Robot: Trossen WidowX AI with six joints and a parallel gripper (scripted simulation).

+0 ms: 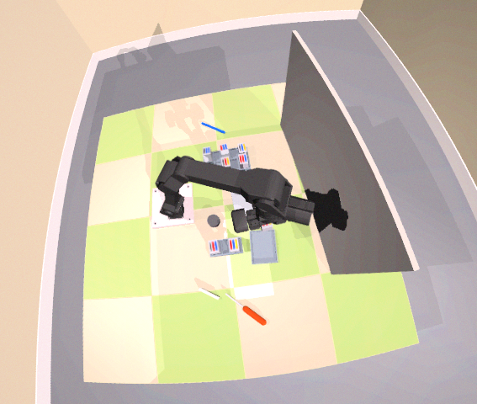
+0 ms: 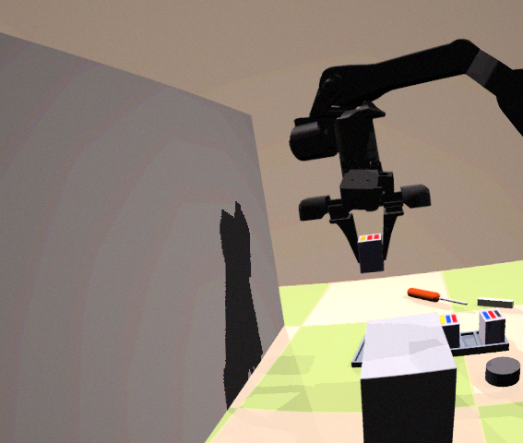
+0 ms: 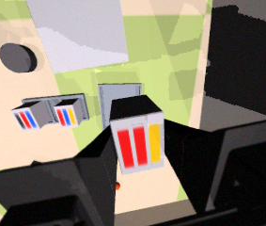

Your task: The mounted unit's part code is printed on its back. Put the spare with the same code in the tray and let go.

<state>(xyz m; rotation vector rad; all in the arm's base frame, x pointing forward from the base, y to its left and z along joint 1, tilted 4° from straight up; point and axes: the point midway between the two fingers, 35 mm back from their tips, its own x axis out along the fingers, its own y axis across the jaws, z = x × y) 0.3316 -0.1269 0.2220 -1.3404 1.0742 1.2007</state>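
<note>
My gripper [image 2: 371, 255] [image 3: 133, 123] is shut on a spare block [image 2: 370, 255] [image 3: 140, 143] with two red stripes and one yellow stripe on its top. It holds the block upright, high above the table. The grey tray [image 1: 264, 246] [image 3: 119, 91] is empty; in the wrist view the block hides part of it. In the top view the arm hides most of the gripper, close to the tray's edge. A large pale grey box [image 2: 407, 345] [image 3: 83, 40] stands near the tray. No code shows on its visible faces. I cannot tell which thing is the mounted unit.
A small rack [image 1: 224, 247] [image 2: 469, 340] beside the tray holds two striped blocks. A larger rack with several striped blocks [image 1: 242, 158] is partly behind the arm. A tall wall [image 1: 338, 165] [image 2: 132, 238], a dark puck [image 1: 213, 220] [image 2: 503, 372] and a screwdriver [image 1: 254, 316] [image 2: 423, 293] are around.
</note>
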